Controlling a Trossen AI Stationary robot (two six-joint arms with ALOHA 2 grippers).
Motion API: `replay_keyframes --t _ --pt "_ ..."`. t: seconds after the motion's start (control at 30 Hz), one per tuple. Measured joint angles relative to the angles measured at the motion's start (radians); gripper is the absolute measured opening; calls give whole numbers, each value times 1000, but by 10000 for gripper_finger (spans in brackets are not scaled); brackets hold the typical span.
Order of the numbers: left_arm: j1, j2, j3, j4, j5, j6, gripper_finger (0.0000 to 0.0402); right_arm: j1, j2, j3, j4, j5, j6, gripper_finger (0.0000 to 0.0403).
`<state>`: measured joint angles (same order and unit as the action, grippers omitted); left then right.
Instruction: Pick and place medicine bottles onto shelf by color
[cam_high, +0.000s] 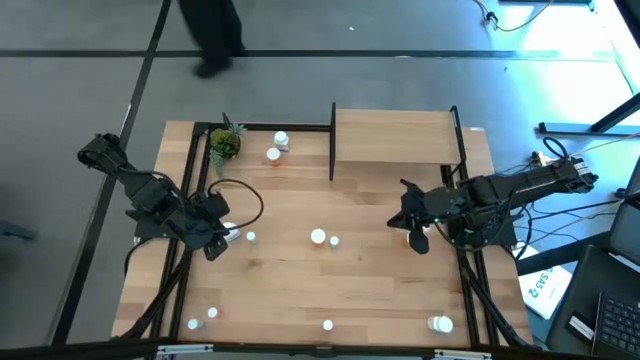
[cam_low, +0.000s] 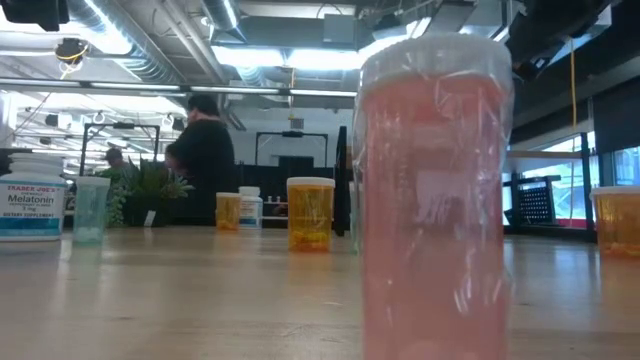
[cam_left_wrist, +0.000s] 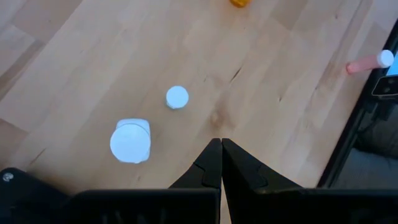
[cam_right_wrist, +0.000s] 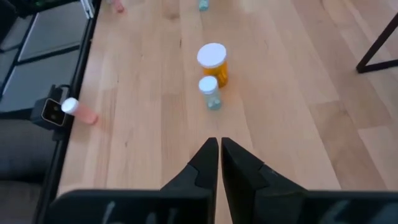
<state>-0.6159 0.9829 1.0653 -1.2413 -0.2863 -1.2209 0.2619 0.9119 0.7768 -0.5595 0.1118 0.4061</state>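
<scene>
Eleven white-capped bottles (cam_high: 318, 237), one shelf (cam_high: 395, 138), one potted plant (cam_high: 224, 143), two arms.

White bottle (cam_low: 32, 205) (left): "Melatonin".

Scattered white-capped medicine bottles (cam_high: 318, 237); bare raised shelf (cam_high: 394, 138).

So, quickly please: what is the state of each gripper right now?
Left gripper: closed, holding nothing.
Right gripper: closed, holding nothing.
</scene>
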Motion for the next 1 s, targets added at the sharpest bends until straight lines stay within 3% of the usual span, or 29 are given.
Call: replay_keyframes --t 0.2,0.47,1.0 --pt "0 0 0 0 -32 10 0 0 0 0 0 0 -19 23" --pt "0 6 0 1 -69 131 0 0 0 0 1 0 -23 23" --pt "0 6 0 10 -98 147 0 0 0 0 1 0 -23 23"
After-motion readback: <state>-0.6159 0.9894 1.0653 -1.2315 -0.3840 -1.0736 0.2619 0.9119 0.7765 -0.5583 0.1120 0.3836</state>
